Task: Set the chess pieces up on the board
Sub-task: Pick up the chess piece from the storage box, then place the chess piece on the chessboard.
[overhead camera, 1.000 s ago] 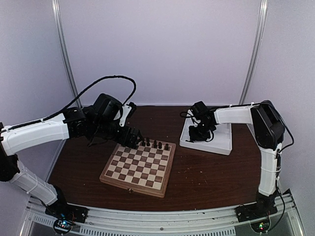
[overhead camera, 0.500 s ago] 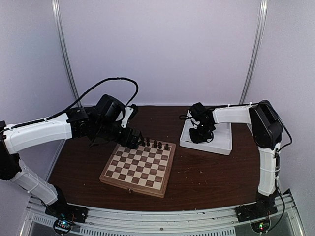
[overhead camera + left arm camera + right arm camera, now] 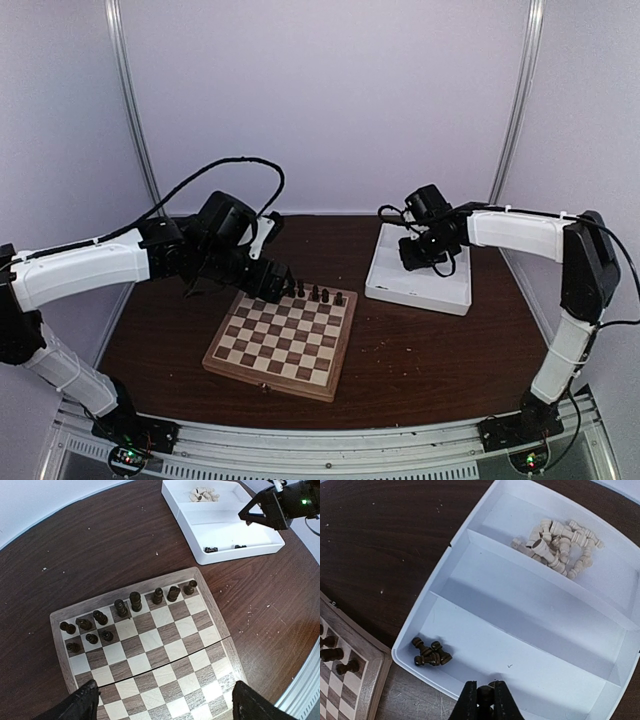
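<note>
On our table (image 3: 400, 350) the board (image 3: 165, 650) holds dark pieces (image 3: 135, 601) along its far edge. Over the compartment tray (image 3: 530, 605) our right gripper (image 3: 484, 687) pinches one dark piece (image 3: 484, 696). Gripped so thinly, it could twist loose. Our left gripper (image 3: 162, 702) gapes above the board.

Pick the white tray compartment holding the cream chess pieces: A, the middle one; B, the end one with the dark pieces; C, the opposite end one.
C: the cream chess pieces are heaped in one end compartment of the white tray, the dark chess pieces in the other end, the middle bare.
</note>
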Robot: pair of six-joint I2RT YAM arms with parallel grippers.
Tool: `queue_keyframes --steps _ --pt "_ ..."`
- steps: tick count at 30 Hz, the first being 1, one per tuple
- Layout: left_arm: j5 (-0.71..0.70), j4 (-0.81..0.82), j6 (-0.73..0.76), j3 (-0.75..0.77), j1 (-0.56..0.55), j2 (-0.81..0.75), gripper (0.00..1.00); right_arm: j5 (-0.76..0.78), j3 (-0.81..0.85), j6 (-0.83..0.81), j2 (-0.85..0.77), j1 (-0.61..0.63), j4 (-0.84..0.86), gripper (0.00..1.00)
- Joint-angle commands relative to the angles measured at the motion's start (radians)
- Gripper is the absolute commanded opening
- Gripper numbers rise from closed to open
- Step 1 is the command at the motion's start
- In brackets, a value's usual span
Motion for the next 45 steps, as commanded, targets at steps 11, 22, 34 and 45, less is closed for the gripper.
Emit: queue_keyframes --steps 11,22,34,45 --pt "0.063 0.057 -0.023 0.024 0.008 0.025 0.90 -0.481 -0.222 -0.084 -0.189 0.034 0.416 0.08" --pt "0.393 0.223 -0.206 -0.079 0.090 0.031 0.84 -0.513 -0.490 -0.088 -0.259 0.288 0.988 0.08" --pt "0.632 0.346 -0.380 -0.077 0.098 0.062 0.88 -0.507 -0.534 -0.083 -0.261 0.356 1.106 0.08" --pt "0.559 0.229 -0.335 -0.075 0.113 0.043 0.86 -0.390 -0.526 -0.123 -0.114 0.410 1.130 0.08"
